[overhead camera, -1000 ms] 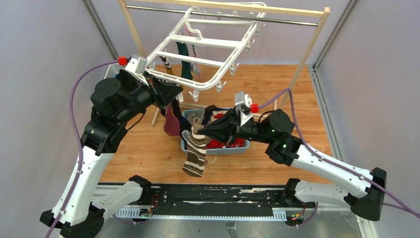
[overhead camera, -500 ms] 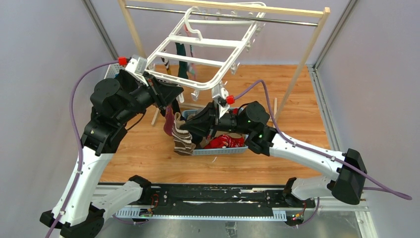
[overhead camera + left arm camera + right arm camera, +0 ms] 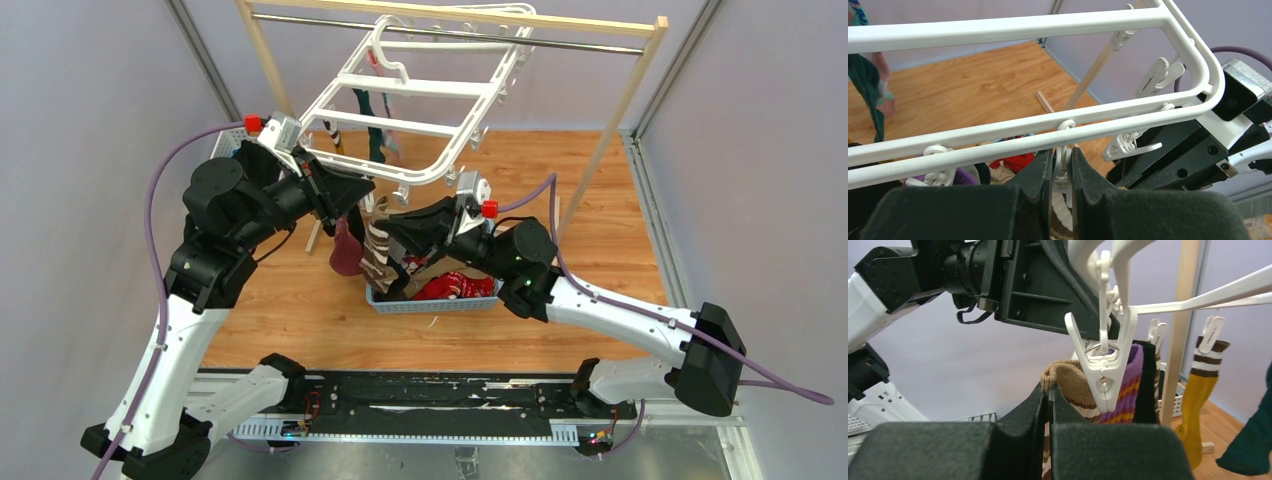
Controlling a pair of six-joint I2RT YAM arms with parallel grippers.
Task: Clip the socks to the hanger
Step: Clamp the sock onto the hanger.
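The white hanger (image 3: 420, 86) hangs tilted from the rack rail. My left gripper (image 3: 358, 192) is under its near edge, shut on a white clip (image 3: 1063, 154) that dangles from the hanger bar (image 3: 1023, 22). My right gripper (image 3: 387, 222) is shut on the cuff of a brown-and-cream striped sock (image 3: 380, 262). It holds the cuff (image 3: 1073, 380) up just left of the clip (image 3: 1104, 370), whose jaws are squeezed open. A purple striped sock (image 3: 1130, 385) hangs right behind the clip. A mustard sock (image 3: 1198, 395) hangs clipped further back.
A blue basket (image 3: 440, 303) with red and other socks stands on the wooden floor below both grippers. A maroon sock (image 3: 347, 250) hangs beside the striped one. The wooden rack's post (image 3: 620, 105) stands to the right. A dark green sock (image 3: 1248, 450) hangs at the back, left of centre.
My right gripper has swung back toward the rack, bringing the striped sock from over the basket to the clip in my left gripper. The left arm has barely moved.
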